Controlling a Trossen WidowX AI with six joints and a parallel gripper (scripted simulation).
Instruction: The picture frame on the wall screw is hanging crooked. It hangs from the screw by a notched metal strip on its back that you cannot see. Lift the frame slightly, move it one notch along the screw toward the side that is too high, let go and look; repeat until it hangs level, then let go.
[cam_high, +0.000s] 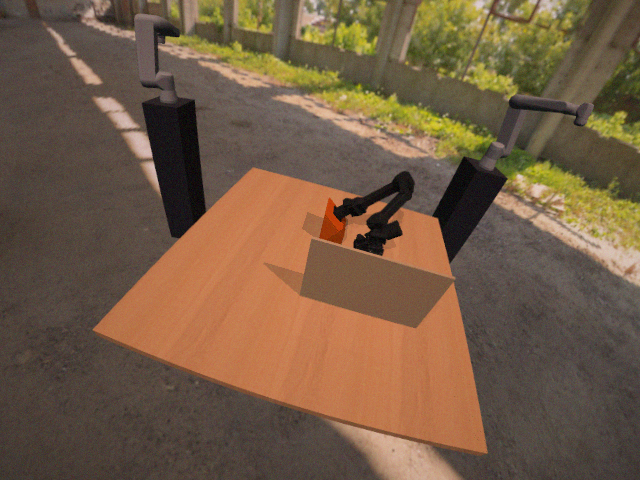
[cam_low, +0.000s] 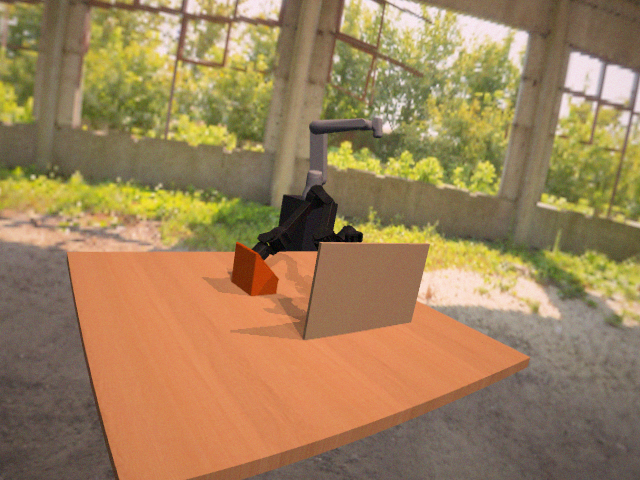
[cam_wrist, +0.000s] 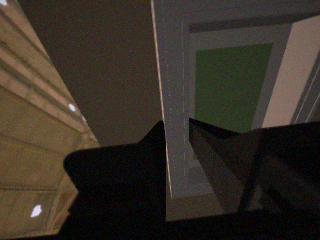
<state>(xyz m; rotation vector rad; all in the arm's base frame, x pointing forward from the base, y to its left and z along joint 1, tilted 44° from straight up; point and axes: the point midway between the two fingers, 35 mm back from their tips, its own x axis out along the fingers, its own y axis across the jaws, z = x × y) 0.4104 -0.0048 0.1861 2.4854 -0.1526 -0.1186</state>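
The picture frame (cam_wrist: 175, 90) shows in the wrist view, with a grey border around a green picture (cam_wrist: 230, 85). It is before the brown wall panel (cam_wrist: 95, 65) (cam_high: 369, 284) (cam_low: 367, 289). The top and exterior views see only the panel's back, so the frame and screw are hidden there. My gripper (cam_wrist: 173, 123) is open at the frame's border, with one dark finger on each side of its long edge. In the top and exterior views my wrist is behind the panel and the fingertips are hidden. I cannot tell the frame's tilt from these views.
The arm reaches over from an orange wedge (cam_high: 330, 230) (cam_low: 248, 273) beside the panel on the wooden table (cam_high: 217, 310) (cam_low: 206, 372). Two grey arms on black pedestals (cam_high: 175, 165) (cam_high: 467, 201) stand beyond the table.
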